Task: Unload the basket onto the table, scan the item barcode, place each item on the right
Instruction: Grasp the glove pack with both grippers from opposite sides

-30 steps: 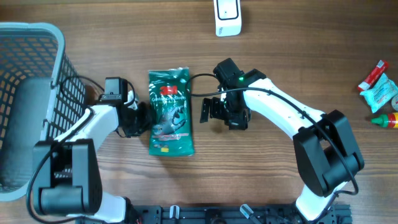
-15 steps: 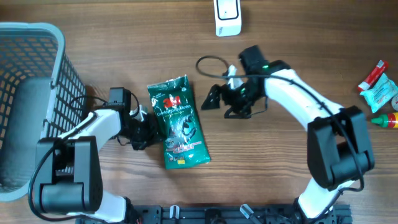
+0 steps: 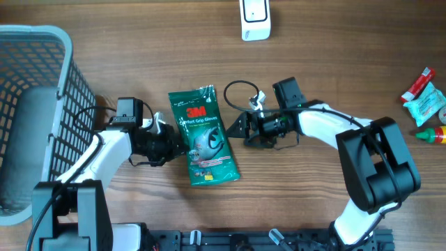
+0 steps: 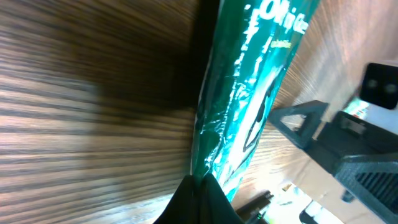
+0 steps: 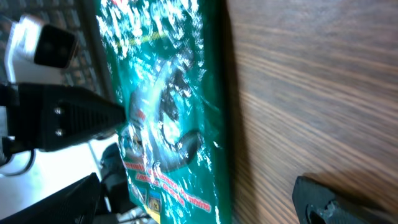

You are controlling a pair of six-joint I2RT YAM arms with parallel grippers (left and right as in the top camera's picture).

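A green 3M glove packet (image 3: pixel 203 136) lies on the wooden table, printed front up and slightly slanted; no barcode shows. My left gripper (image 3: pixel 174 143) is shut on the packet's left edge. In the left wrist view the closed fingertips (image 4: pixel 200 190) pinch the packet (image 4: pixel 249 93). My right gripper (image 3: pixel 235 128) stands open at the packet's right edge. In the right wrist view the packet (image 5: pixel 168 106) lies across the open right gripper (image 5: pixel 199 196), with one fingertip (image 5: pixel 329 202) on bare wood at the lower right. A white scanner (image 3: pixel 255 19) stands at the table's far edge.
A grey wire basket (image 3: pixel 35 104) fills the left side. Small packaged items (image 3: pixel 426 101) lie at the right edge. A black cable loops above the right wrist (image 3: pixel 237 94). Bare wood lies between the packet and the scanner.
The packet has slid to the right and turned, its bottom swinging right, with the left gripper still shut on it. The right gripper lifted away, then came back down to the packet's right edge.
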